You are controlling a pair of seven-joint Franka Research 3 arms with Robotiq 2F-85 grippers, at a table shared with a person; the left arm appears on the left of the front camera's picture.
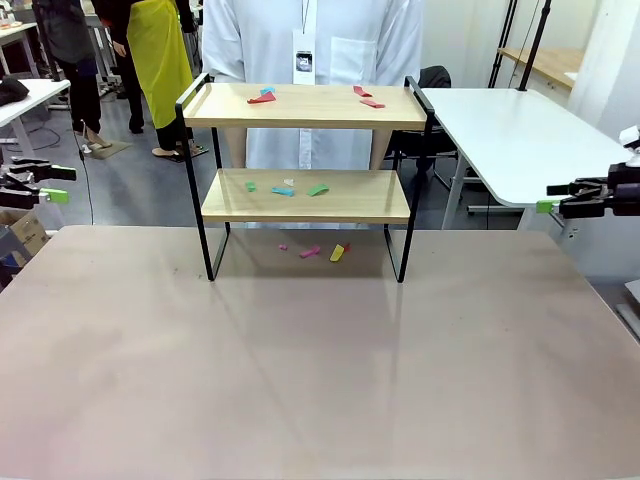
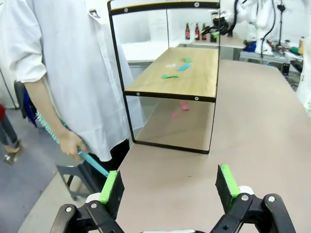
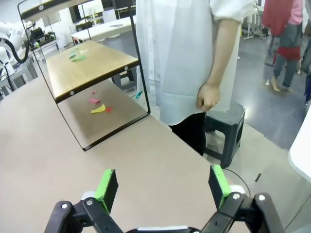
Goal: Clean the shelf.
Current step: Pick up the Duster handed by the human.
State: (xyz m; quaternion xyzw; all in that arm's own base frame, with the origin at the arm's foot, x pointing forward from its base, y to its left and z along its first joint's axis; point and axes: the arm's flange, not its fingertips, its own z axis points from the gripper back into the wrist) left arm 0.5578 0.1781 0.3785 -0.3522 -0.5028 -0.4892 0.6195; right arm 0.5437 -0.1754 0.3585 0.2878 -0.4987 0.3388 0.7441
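Left end effector [image 1: 58, 184] and right end effector [image 1: 548, 198] hang released off the worktop's [image 1: 320, 380] sides; the shelf [image 1: 310, 112] stands lengthwise along its far edge; grey floor [image 1: 140, 195], white tables [image 1: 500, 140] beyond.

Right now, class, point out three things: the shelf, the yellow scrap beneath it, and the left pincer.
shelf [image 1: 310, 108], front view, bare wood of the top board.
yellow scrap [image 1: 337, 253], front view, middle of the scrap.
left pincer [image 2: 168, 183], left wrist view, midway between its green-padded fingertips.

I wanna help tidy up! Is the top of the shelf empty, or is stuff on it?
Not empty. The shelf has small red and blue scraps on its top board, near both ends.
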